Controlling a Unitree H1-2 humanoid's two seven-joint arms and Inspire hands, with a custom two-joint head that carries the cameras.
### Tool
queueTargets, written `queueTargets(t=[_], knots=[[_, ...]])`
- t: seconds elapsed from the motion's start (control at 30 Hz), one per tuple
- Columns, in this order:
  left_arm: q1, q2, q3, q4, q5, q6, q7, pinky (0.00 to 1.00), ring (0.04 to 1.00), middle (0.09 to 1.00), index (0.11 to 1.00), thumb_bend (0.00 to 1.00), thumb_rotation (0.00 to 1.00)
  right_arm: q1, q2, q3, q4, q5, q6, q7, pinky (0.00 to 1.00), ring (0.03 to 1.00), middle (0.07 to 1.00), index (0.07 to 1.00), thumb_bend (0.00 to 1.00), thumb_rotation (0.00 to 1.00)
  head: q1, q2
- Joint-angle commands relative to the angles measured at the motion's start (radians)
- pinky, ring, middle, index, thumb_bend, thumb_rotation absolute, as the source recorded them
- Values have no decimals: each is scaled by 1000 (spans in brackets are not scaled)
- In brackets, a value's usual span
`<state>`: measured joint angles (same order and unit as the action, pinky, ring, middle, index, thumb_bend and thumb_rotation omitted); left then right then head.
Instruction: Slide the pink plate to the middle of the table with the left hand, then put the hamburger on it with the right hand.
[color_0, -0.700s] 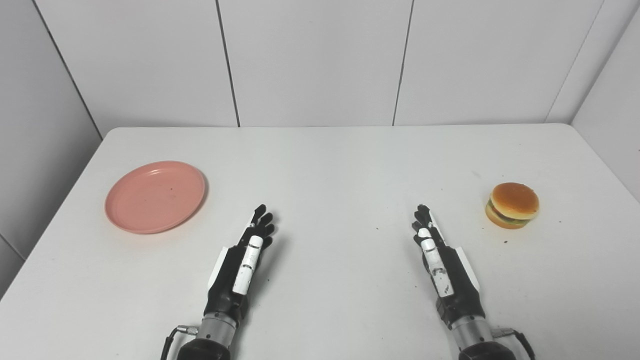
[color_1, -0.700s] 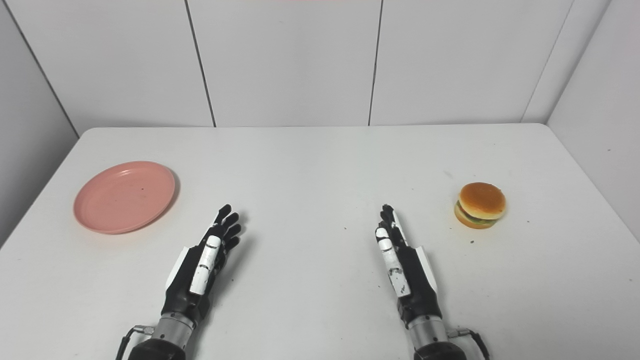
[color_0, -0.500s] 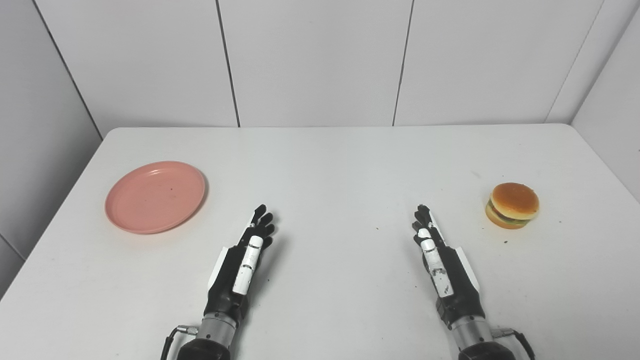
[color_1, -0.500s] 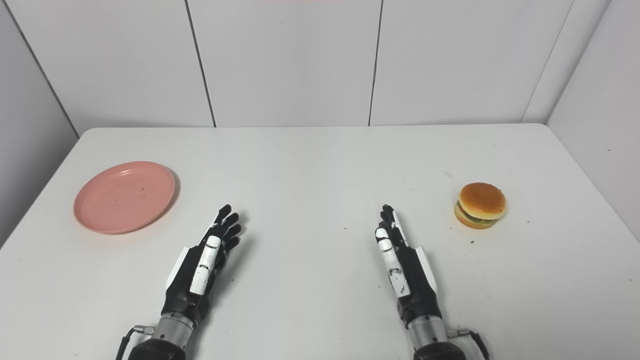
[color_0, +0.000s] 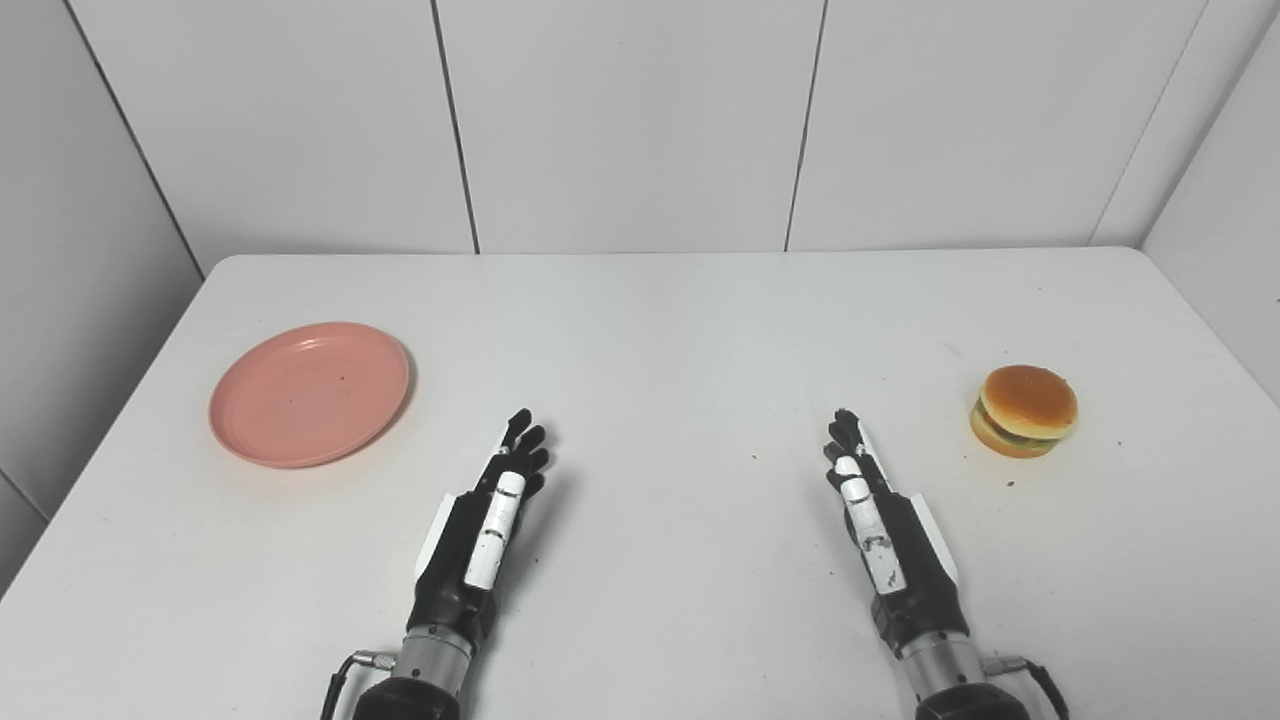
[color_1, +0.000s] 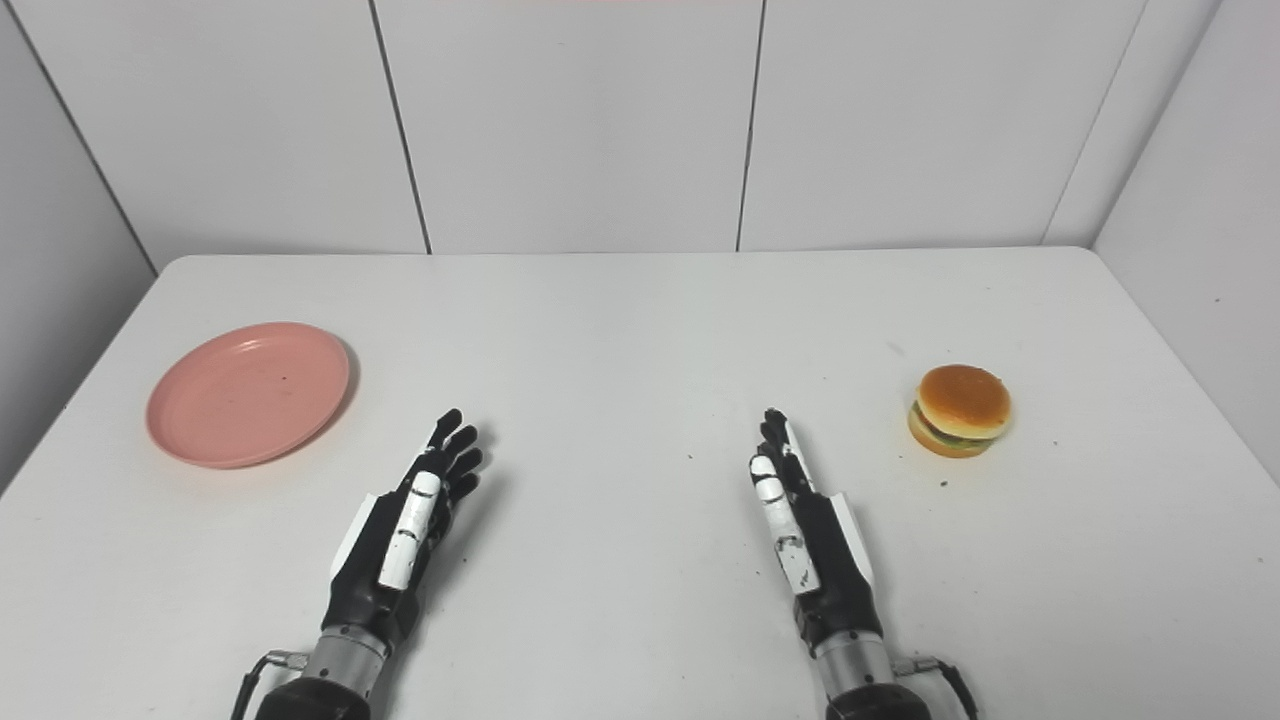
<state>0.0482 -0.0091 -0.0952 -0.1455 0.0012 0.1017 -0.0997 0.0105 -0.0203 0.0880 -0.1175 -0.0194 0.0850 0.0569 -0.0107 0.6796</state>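
A white table (color_0: 660, 330) stands in a white-panelled corner.
Its rounded far corners sit close to the back wall (color_0: 630, 120), where dark vertical seams divide the panels; side walls (color_0: 70, 250) angle in at left and right under even, soft light.

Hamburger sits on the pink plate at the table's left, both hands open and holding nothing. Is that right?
Not quite. The hamburger lies on the bare table at the right, far from the pink plate, as the left eye view shows. The left hand and right hand are indeed open, holding nothing.
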Motion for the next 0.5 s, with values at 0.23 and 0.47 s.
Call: queueTargets(t=[0.23,0.47], knots=[[4,9,-5,-12,-8,-15,-10,960,956,970,970,598,1000,-5,6,3,7,-3,11,1,1000,1000,1000,1000,255,1000,0,1],[3,2,-8,-9,-2,-7,-6,963,956,968,970,597,1000,-5,0,-2,11,7,4,7,1000,1000,1000,1000,257,1000,29,-17]])
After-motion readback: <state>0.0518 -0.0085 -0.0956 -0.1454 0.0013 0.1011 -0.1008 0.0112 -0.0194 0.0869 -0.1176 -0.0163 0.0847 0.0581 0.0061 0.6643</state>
